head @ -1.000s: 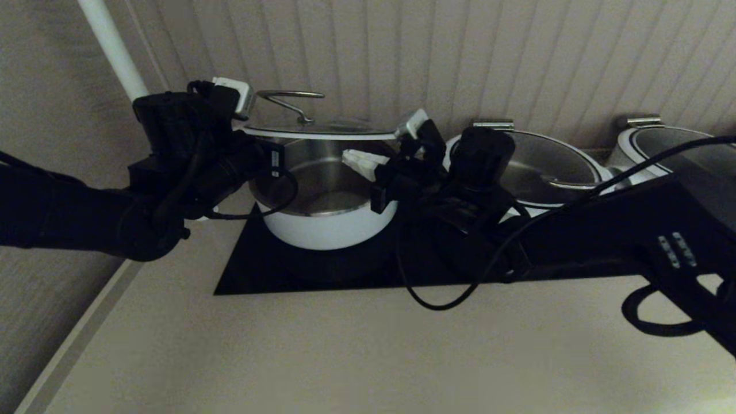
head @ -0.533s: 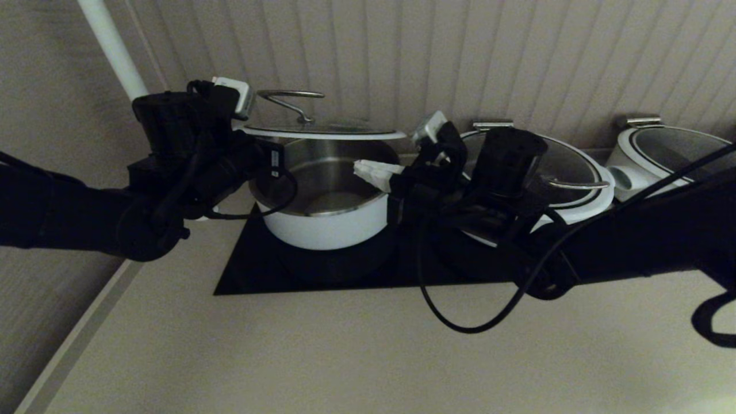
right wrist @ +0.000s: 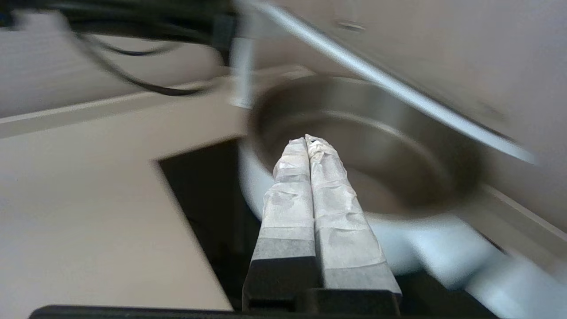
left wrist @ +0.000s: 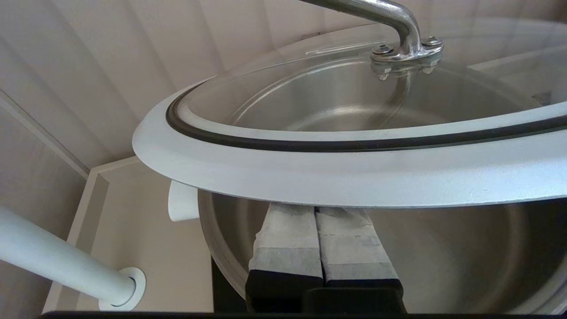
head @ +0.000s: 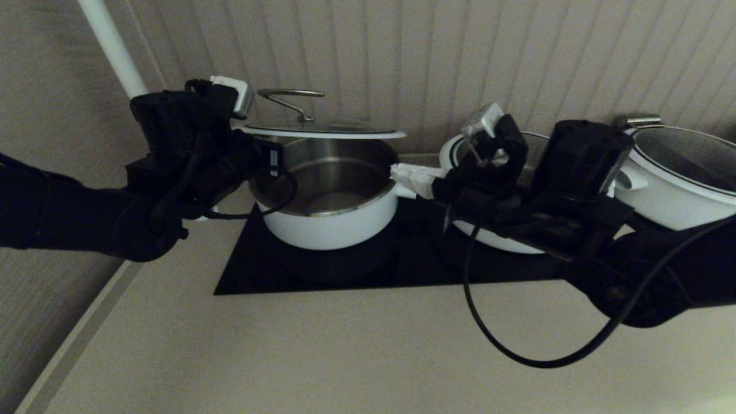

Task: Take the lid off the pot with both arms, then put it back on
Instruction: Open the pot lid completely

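The glass lid (head: 322,131) with its white ring and looped steel handle hangs tilted above the open white pot (head: 328,221). My left gripper (head: 246,132) is at the lid's left edge. In the left wrist view its fingers are pressed shut (left wrist: 315,208) and reach under the lid's white ring (left wrist: 354,173), their tips hidden by it, over the steel pot wall (left wrist: 443,257). My right gripper (head: 402,172) is shut and empty, just right of the pot's rim and apart from the lid. It shows the same way in the right wrist view (right wrist: 306,141), before the pot (right wrist: 354,146).
The pot stands on a black cooktop (head: 322,276) set in a beige counter (head: 345,356). Two alike white pots stand to the right, one (head: 500,238) behind my right arm and one (head: 673,178) at the far right. A white pole (head: 112,46) rises at the back left, and a ribbed wall lies behind.
My right gripper has left the lid's right edge and drawn away to the right, still shut. The lid and my left gripper have stayed where they were.
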Robot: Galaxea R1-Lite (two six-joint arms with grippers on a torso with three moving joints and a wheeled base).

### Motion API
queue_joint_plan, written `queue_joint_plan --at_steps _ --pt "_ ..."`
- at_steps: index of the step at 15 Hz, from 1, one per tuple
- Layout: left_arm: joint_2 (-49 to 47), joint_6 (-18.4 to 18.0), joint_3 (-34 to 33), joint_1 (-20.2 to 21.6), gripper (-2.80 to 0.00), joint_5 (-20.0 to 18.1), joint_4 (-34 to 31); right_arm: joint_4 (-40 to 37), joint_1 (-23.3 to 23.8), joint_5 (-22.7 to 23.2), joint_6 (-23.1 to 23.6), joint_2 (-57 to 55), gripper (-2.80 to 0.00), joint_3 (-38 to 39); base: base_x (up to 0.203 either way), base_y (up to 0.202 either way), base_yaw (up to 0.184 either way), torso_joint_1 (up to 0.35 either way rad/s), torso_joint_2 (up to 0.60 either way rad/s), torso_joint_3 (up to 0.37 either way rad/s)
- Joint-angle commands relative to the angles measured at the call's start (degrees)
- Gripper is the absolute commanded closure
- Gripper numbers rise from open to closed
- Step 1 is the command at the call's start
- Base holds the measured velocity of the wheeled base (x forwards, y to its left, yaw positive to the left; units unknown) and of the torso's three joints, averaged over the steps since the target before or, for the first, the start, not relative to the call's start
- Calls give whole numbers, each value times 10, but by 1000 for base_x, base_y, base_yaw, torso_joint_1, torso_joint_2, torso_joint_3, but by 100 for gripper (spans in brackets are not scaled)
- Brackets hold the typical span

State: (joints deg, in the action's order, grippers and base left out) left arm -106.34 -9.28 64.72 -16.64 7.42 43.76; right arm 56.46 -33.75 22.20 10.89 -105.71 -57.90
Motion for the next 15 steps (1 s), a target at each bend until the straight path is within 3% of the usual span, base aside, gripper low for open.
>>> queue_joint_plan --at_steps 1,10,15 --pt "3 0 0 0 0 1 3 -3 32 -28 2 57 0 31 0 0 0 0 0 0" --pt "12 0 0 0 0 11 3 -56 227 -88 30 221 0 222 0 0 0 0 0 0" --pt "12 0 1 0 0 14 3 122 241 -84 19 210 0 343 0 0 0 0 0 0"
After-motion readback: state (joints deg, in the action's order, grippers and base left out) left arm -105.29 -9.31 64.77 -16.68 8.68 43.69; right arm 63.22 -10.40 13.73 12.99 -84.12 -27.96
